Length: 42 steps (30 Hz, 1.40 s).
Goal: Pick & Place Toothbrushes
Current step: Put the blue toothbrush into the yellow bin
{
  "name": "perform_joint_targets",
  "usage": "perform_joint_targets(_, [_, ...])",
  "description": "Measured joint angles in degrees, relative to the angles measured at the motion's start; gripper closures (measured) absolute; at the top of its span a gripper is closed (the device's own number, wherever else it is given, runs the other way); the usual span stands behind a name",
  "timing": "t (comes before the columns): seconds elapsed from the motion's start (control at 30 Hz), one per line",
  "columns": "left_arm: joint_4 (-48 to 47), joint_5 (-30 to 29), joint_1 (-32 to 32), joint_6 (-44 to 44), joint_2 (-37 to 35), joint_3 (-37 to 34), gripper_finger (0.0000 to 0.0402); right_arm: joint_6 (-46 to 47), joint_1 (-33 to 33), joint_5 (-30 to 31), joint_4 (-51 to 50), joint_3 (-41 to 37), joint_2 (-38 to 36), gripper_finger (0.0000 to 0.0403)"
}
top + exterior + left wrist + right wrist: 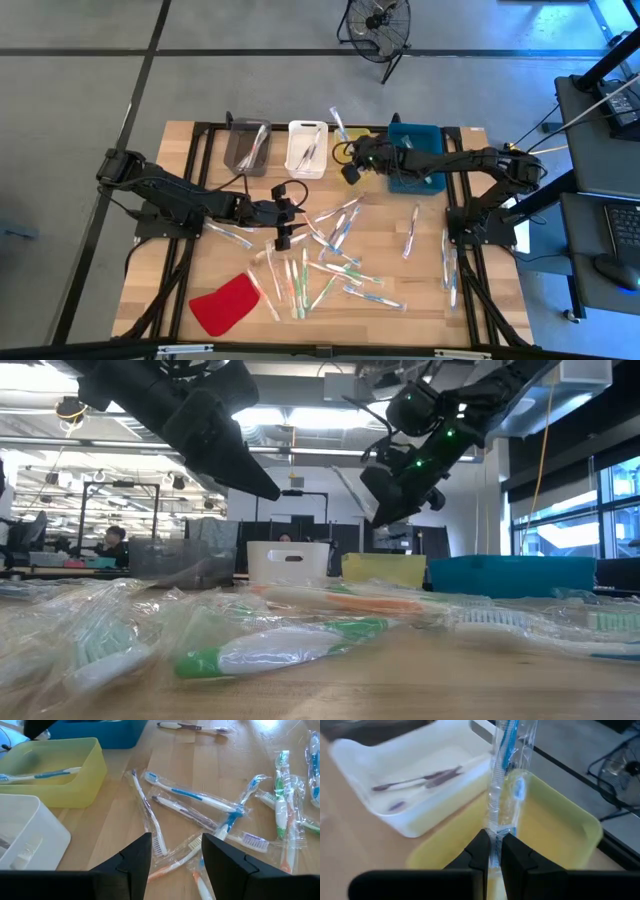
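Several wrapped toothbrushes (330, 262) lie flat and scattered on the wooden table, also seen in the left wrist view as toothbrushes (200, 800) and up close in the low view as toothbrushes (290, 645). My left gripper (290, 213) hovers open over the left part of this pile, its fingers (135, 857) apart above the packets and touching none. My right gripper (350, 170) is over the yellow bin (560, 820) and shut on one blue-and-clear wrapped toothbrush (507, 765). A blue toothbrush (40, 774) lies inside the yellow bin (75, 780). My right gripper pinches the wrapped toothbrush between its two fingers at one end of the packet (493, 827). The fingers lie along it, and the rest sticks out past the fingertips toward the table's far edge (338, 125). It is lifted clear above the yellow bin.
A row of bins stands at the far edge: grey bin (247, 145), white bin (307, 148) holding purple toothbrushes (420, 779), yellow, then blue bin (415, 155). A red cloth piece (225, 303) lies near the front left. More toothbrushes (450, 265) lie at the right.
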Motion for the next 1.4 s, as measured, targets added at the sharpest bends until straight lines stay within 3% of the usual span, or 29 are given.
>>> perform_joint_targets(0.47, [0.09,0.0,0.0,-0.44,0.0,0.0,0.0233,4.78,-2.43,-3.86,-1.2,0.0,5.33,0.0369])
perform_joint_targets(1.4, [0.11,0.0,0.0,-0.94,0.0,0.0,0.0233,10.74,-3.63,-9.74,-10.41,0.0,5.71,0.0369])
